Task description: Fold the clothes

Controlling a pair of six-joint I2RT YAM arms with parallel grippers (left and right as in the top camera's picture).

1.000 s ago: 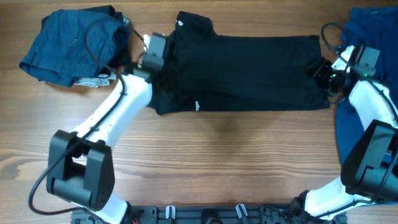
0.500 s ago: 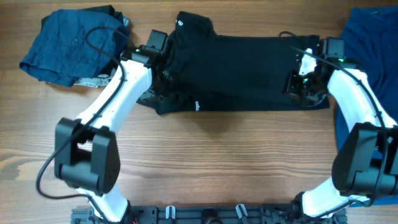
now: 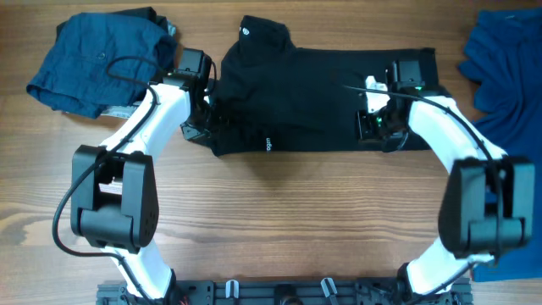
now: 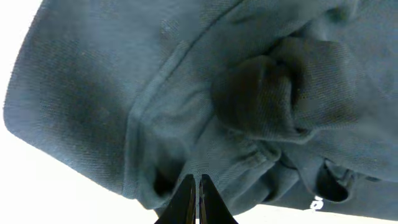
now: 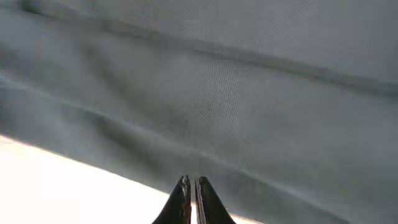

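Near the table's [image 3: 279,212] far edge, the left gripper [image 3: 207,110] and right gripper [image 3: 373,125] are shut and empty just above the shirt [image 3: 305,93]; a thin pinch may slip, skewing the fold.

Wooden table [image 3: 296,212] under clothes [image 3: 313,93]

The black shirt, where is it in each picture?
Overhead: black shirt at the top middle, between the two arms.
Left wrist: fills nearly everything, bunched up, above the shut left pincer.
Right wrist: fills the top and right, smooth.
Shared landmark: the shirt's edge against the table.
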